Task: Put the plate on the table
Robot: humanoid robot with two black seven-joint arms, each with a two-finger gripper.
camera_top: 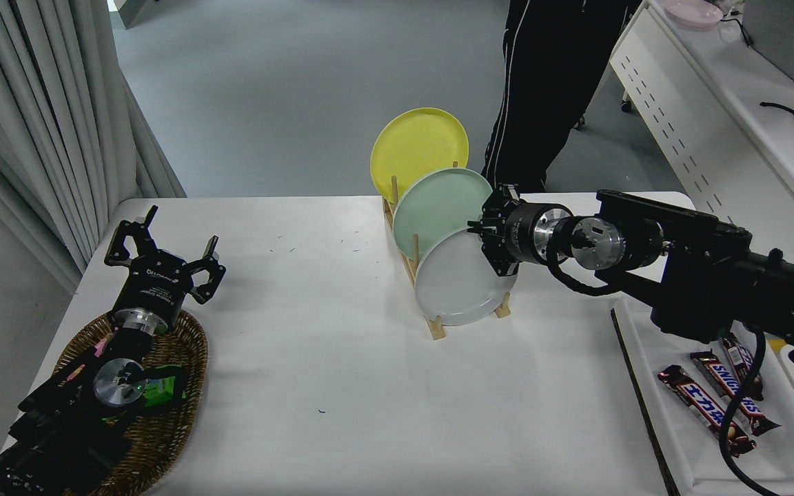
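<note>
The light grey plate (453,286) stands on edge in the front slot of a wooden rack (435,325) on the white table (342,372). A mint green plate (435,207) and a yellow plate (416,143) stand behind it. My right gripper (485,238) is at the grey plate's upper right rim, its fingers narrowed around the rim. My left gripper (163,251) is open and parked at the lower left.
A wicker basket (163,386) with packets lies under the left arm. A white tray (700,427) with chocolate bars (707,406) sits at the lower right. A person in dark trousers (542,89) stands behind the table. A white perforated desk (714,103) is at the right.
</note>
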